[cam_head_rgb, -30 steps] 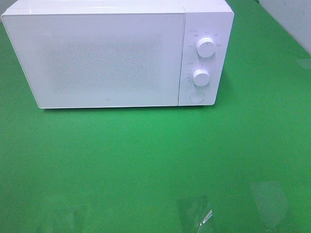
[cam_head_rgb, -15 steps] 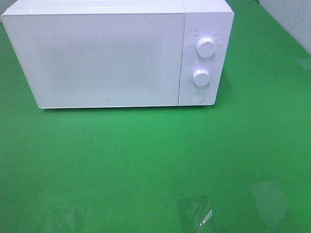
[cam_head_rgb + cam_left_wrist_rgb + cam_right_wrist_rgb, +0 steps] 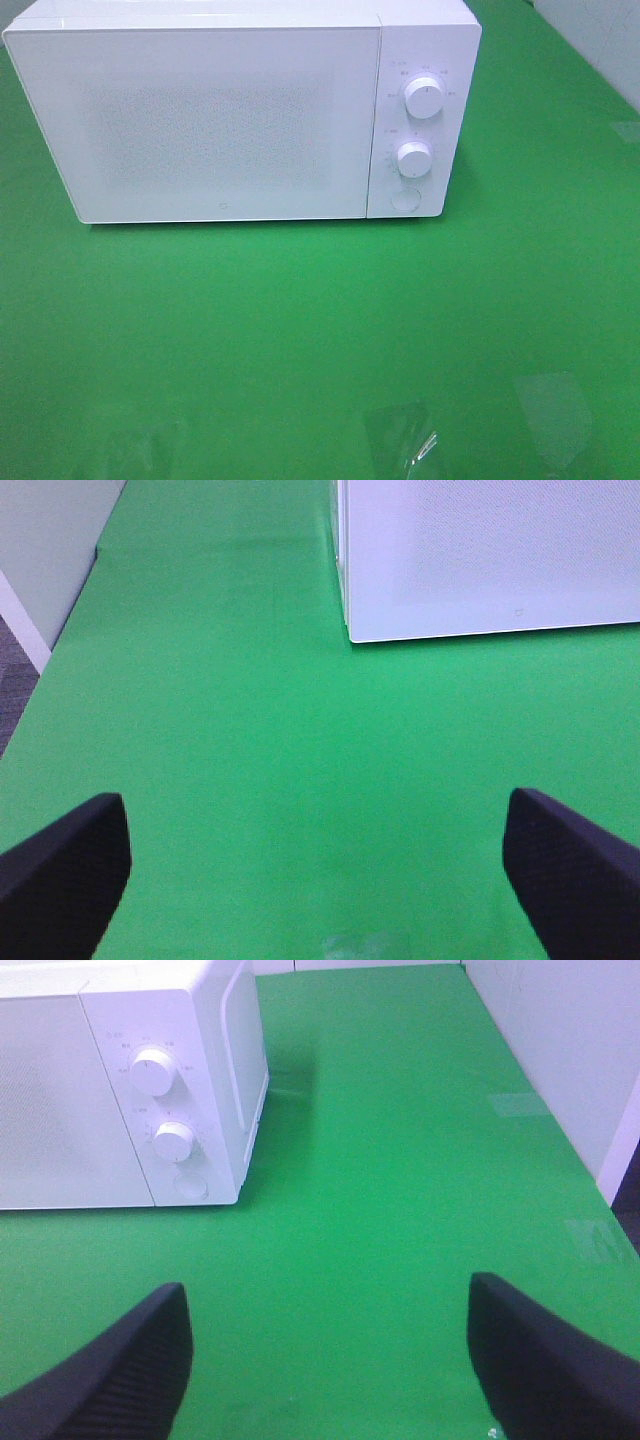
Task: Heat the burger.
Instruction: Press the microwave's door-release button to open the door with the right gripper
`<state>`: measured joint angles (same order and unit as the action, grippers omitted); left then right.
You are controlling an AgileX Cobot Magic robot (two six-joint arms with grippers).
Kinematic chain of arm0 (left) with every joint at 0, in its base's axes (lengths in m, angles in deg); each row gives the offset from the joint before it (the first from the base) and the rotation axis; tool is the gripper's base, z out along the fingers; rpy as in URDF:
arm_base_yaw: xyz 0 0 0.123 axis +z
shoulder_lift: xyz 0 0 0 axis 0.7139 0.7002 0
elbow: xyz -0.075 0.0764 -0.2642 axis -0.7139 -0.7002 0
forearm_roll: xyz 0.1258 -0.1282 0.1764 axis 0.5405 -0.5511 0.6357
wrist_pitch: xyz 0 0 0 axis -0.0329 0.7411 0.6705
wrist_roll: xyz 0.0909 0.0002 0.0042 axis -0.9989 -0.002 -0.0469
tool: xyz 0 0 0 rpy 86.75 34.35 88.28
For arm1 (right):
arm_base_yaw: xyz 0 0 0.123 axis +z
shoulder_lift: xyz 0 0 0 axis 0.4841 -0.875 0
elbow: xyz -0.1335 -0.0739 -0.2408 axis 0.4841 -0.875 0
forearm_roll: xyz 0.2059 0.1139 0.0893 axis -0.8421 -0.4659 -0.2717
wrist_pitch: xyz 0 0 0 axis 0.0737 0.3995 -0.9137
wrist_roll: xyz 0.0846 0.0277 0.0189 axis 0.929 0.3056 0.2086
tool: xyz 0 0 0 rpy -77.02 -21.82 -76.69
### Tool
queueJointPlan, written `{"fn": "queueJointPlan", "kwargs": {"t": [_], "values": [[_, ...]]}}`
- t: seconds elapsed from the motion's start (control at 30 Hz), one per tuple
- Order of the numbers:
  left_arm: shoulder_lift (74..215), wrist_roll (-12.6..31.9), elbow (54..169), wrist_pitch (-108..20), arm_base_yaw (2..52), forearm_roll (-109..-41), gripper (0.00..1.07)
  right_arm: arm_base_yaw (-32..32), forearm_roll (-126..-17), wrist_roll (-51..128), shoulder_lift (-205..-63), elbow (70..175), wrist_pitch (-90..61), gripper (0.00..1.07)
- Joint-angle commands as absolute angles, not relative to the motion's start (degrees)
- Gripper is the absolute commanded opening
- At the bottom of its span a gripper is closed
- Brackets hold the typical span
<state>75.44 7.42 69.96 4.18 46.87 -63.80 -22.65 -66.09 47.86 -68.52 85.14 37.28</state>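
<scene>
The burger is out of view in every frame. A white microwave [image 3: 240,110] stands at the back of the green table with its door shut; it also shows in the left wrist view [image 3: 490,560] and the right wrist view [image 3: 120,1080]. Its two knobs and round button are on the right panel [image 3: 415,130]. My left gripper [image 3: 320,880] is open and empty, low over the table in front of the microwave's left corner. My right gripper [image 3: 330,1350] is open and empty, in front of the microwave's right side. Neither gripper shows in the exterior high view.
The green table cover [image 3: 300,330] runs from the microwave to the front edge. Pieces of clear tape [image 3: 400,440] lie on it near the front. A white wall [image 3: 560,1050] borders the right side, another wall [image 3: 50,540] the left.
</scene>
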Motion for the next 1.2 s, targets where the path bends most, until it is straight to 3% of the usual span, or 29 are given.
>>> {"fn": "queueJointPlan", "kwargs": {"t": [0.03, 0.23, 0.53, 1.03, 1.2], "values": [[74.4, 7.3, 69.8, 4.1, 46.9, -63.9, 0.93, -22.9, -66.1, 47.2, -71.2, 85.4, 32.6, 0.76], [74.4, 7.3, 69.8, 4.1, 46.9, -63.9, 0.93, -22.9, -66.1, 47.2, -81.4, 85.4, 19.1, 0.76], [74.4, 7.3, 69.8, 4.1, 46.9, -63.9, 0.93, -22.9, -66.1, 47.2, -90.1, 85.4, 12.3, 0.76], [74.4, 7.3, 69.8, 4.1, 46.9, -63.9, 0.93, -22.9, -66.3, 49.1, -110.7, 76.6, -25.5, 0.76], [74.4, 7.3, 69.8, 4.1, 46.9, -63.9, 0.93, -22.9, -66.4, 49.6, -114.4, 75.3, -31.5, 0.76]]}}
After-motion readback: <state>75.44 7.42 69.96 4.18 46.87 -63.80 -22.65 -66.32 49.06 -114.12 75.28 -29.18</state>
